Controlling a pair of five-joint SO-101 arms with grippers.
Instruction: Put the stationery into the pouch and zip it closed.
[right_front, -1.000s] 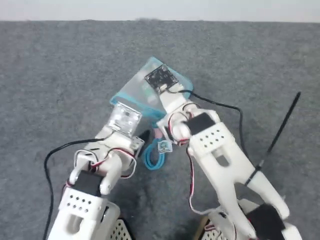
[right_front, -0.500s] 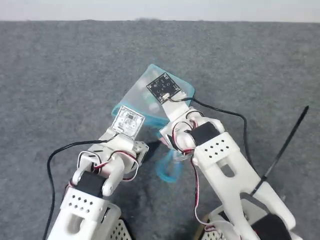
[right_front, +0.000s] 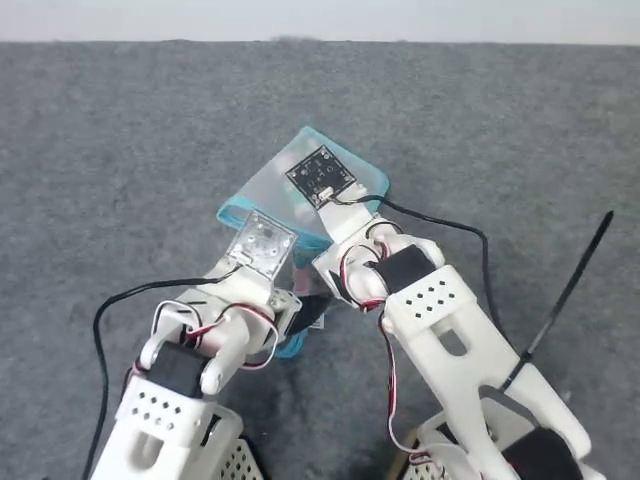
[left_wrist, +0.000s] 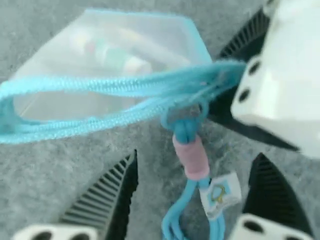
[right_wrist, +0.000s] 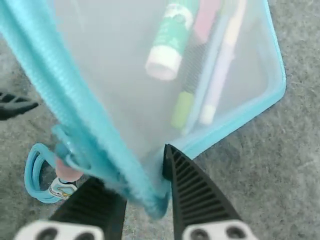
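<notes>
**Pouch held at the zip end.** The translucent pouch (right_front: 268, 188), edged in turquoise, lies on the grey counter (right_front: 120, 130) between the two arms. The stationery is inside it: a glue stick (right_wrist: 172, 37) and pens (right_wrist: 220, 65).

The right claw (right_wrist: 137, 172) is closed on the pouch's turquoise edge at one end of the zip (left_wrist: 100, 90). The left claw (left_wrist: 197, 156) stands wide open and grips nothing. The pull cord (left_wrist: 186, 227), with its pink bead (left_wrist: 191, 156) and tag (left_wrist: 220, 192), lies between its jaws, just beside the right claw's pinch.

The two sides of the zip spread apart away from that pinch, so the mouth appears unzipped.

Key relation: the zip's long axis runs from the pinched end, away from the right claw, and the left claw is the nearer to the pull cord. The closing pull would likely follow that axis, with the right claw as anchor.
</notes>
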